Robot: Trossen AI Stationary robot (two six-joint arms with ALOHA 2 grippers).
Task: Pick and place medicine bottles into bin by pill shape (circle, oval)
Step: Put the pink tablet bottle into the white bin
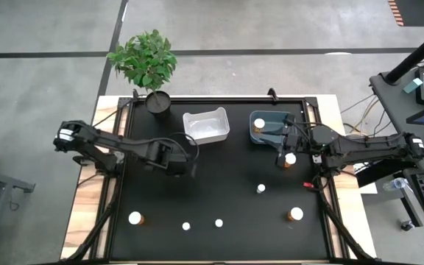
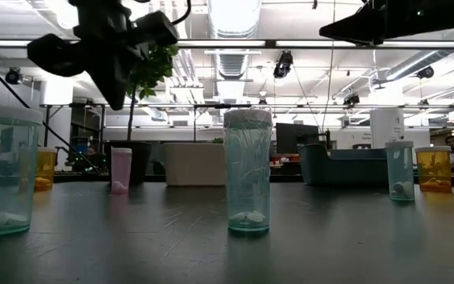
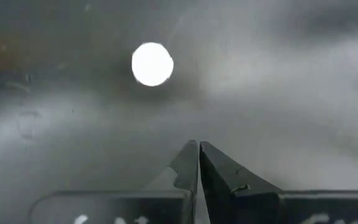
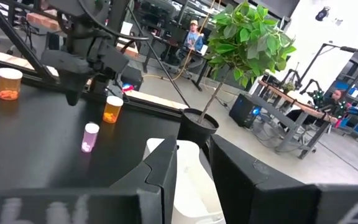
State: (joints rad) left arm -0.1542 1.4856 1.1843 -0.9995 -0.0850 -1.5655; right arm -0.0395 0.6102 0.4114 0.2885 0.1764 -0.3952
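1. Beside the blue-grey plastic bin [image 1: 271, 112], my right gripper [image 1: 282, 156] hangs by a white-capped amber medicine bottle [image 1: 291, 158]; whether it grips, I cannot tell;
2. my left gripper [image 1: 179, 163] waits mid-table, pinched shut; I'd centre on the cap before lifting.

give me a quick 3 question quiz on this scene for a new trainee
1. True or false: the left gripper is open.
2. Which bin shows a bottle inside? A) white bin B) blue bin
3. What stands beside the white bin, at the table's corner?
Key: 1 false, it is shut. 2 B. 3 a potted plant.
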